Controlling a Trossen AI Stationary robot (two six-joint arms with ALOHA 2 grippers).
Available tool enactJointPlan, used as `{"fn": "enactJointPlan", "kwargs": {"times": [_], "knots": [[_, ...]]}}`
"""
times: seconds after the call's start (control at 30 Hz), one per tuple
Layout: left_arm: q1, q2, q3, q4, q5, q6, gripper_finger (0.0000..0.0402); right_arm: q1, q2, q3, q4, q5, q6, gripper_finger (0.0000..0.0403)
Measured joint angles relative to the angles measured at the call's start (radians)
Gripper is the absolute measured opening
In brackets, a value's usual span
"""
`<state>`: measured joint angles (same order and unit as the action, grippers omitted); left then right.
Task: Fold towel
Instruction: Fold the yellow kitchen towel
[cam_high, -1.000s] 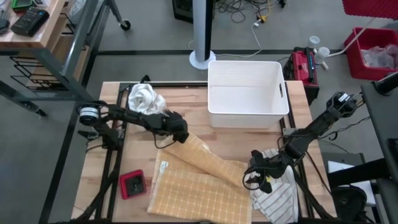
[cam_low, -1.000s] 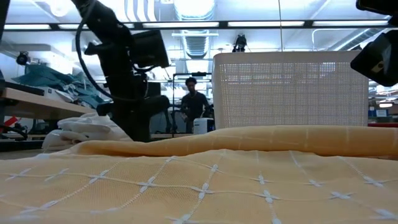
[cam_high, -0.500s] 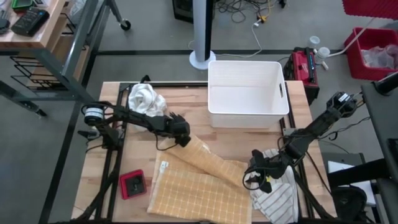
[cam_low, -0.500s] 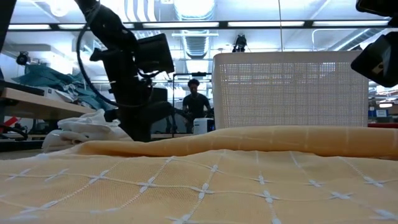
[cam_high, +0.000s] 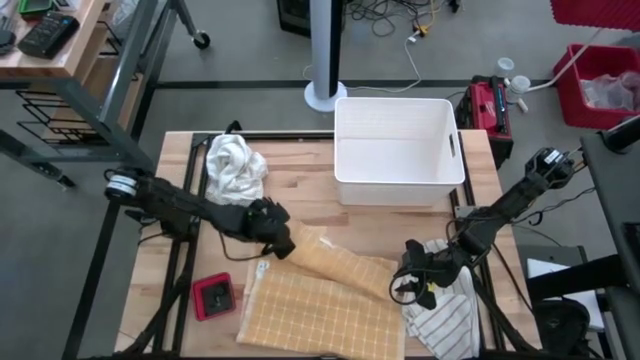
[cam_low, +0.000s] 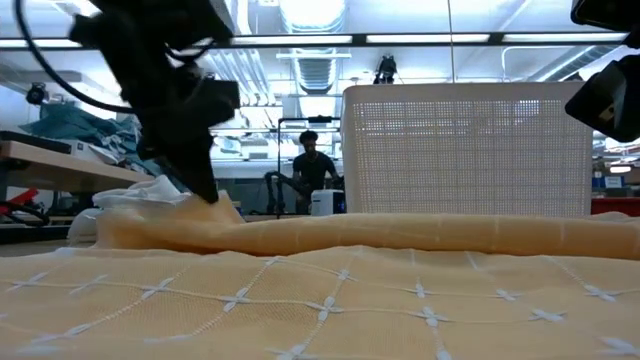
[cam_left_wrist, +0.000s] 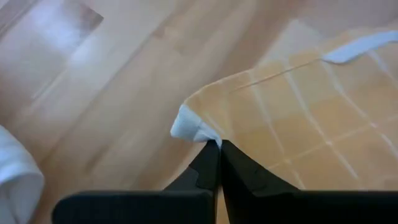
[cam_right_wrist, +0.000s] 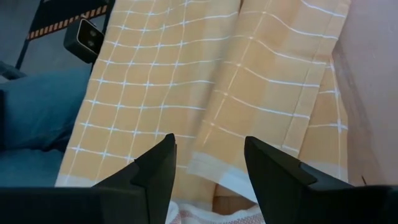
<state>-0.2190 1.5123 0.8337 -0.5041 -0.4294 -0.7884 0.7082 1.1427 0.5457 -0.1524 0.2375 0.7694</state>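
Fingers of the left gripper (cam_high: 283, 243) have just come together on the far-left corner of the yellow towel (cam_high: 330, 295), where a second ago they stood apart above it. In the left wrist view the two dark fingers (cam_left_wrist: 214, 163) meet with the pale hem of that corner pinched between them, so the grip looks real and not an empty close. The arm has also moved toward the near side of the table (cam_high: 400, 230), and the corner has travelled with it: the towel's long flap now lies more gathered, and in the low view a small peak of cloth rises under the gripper. The towel itself lies at the front middle of the table, one part flat and one part folded over in a band that runs toward the right. The right gripper (cam_high: 412, 282) waits at the right edge of the towel with its fingers apart, holding nothing; a striped cloth (cam_high: 445, 318) lies just beside it. I think its fingers are slightly above the cloth, but the view does not make this sure. For the task, this means the fold can begin: the held corner must next be carried across.
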Motion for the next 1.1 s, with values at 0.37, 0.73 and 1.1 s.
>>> {"fn": "enactJointPlan", "kwargs": {"times": [0.37,0.73,1.1], "knots": [[-0.222,-0.041,0.000,0.066,-0.034,-0.037,0.0000,0.000,0.000,0.000,0.000,0.000,0.017,0.0183],[-0.527,-0.076,0.002,0.100,-0.052,-0.067,0.0000,0.000,0.000,0.000,0.000,0.000,0.017,0.0183],[-0.682,-0.074,0.001,0.226,-0.219,-0.199,0.0000,0.013,0.000,0.000,0.000,-0.062,0.017,0.0181]]}}
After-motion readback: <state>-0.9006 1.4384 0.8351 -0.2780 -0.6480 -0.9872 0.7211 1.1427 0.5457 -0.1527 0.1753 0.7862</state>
